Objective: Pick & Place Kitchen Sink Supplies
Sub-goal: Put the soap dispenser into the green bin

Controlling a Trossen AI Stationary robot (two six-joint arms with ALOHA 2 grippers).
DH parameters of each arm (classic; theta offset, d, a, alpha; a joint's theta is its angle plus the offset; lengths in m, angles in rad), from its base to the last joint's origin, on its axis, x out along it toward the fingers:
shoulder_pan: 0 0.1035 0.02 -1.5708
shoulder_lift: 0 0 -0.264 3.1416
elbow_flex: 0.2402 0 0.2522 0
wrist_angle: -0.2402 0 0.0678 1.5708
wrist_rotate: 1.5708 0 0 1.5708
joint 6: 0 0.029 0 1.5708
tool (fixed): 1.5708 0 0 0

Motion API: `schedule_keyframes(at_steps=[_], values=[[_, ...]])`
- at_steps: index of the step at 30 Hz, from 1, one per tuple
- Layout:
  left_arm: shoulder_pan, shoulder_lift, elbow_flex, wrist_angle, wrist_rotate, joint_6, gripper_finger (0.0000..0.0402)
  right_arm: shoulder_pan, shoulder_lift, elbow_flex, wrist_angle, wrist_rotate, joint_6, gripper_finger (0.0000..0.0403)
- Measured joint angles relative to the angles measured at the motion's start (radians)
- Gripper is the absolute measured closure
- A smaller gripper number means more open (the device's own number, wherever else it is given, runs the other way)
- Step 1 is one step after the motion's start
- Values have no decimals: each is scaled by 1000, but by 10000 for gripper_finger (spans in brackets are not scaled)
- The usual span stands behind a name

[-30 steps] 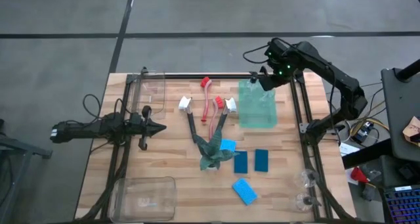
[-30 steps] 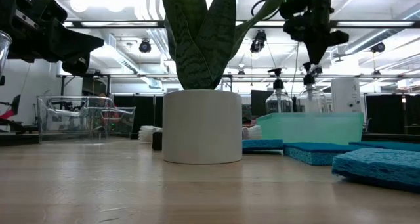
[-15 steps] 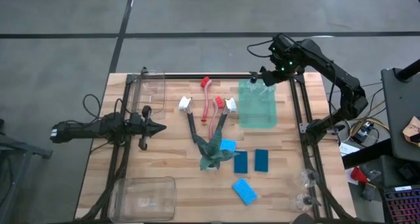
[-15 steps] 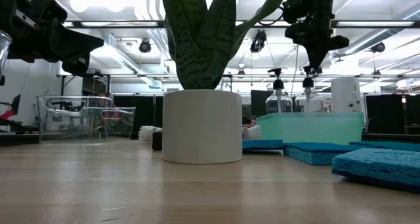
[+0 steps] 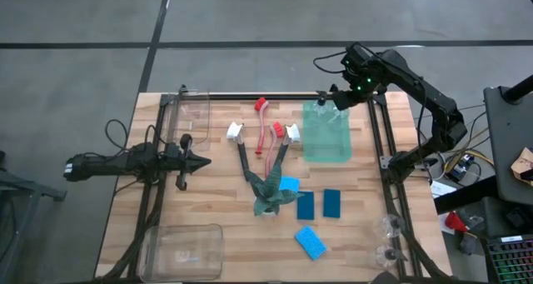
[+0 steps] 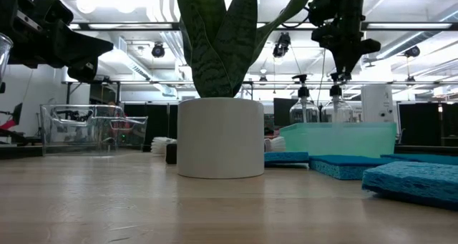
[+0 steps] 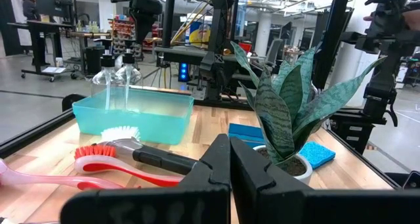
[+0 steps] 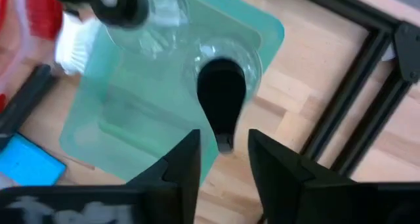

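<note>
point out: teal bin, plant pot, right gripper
teal bin (image 6: 336,139): low view, front wall.
plant pot (image 6: 220,137): low view, middle of its white side.
right gripper (image 8: 223,159): right wrist view, gap between its fingertips, above a bottle in the bin.

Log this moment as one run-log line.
right claw: open above black-capped clear bottle in teal translucent bin | left claw: shut, idle at left table edge

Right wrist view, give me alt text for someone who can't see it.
The right gripper, open, hangs above a black-capped clear bottle standing in a teal bin. A second bottle stands beside it, on a wooden table.
</note>
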Motion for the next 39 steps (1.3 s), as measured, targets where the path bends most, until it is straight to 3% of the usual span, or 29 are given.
schedule_keyframes(at_steps=[11,22,32,39], values=[[0,0,0,0,0,0,401,13,-18,2,-128,-13,12,211],[0,0,0,0,0,0,401,113,-127,-1,-129,-186,139,211],[0,0,0,0,0,0,401,416,-233,-2,-129,-243,266,215],[0,0,0,0,0,0,401,694,-271,-2,-129,-238,507,216]])
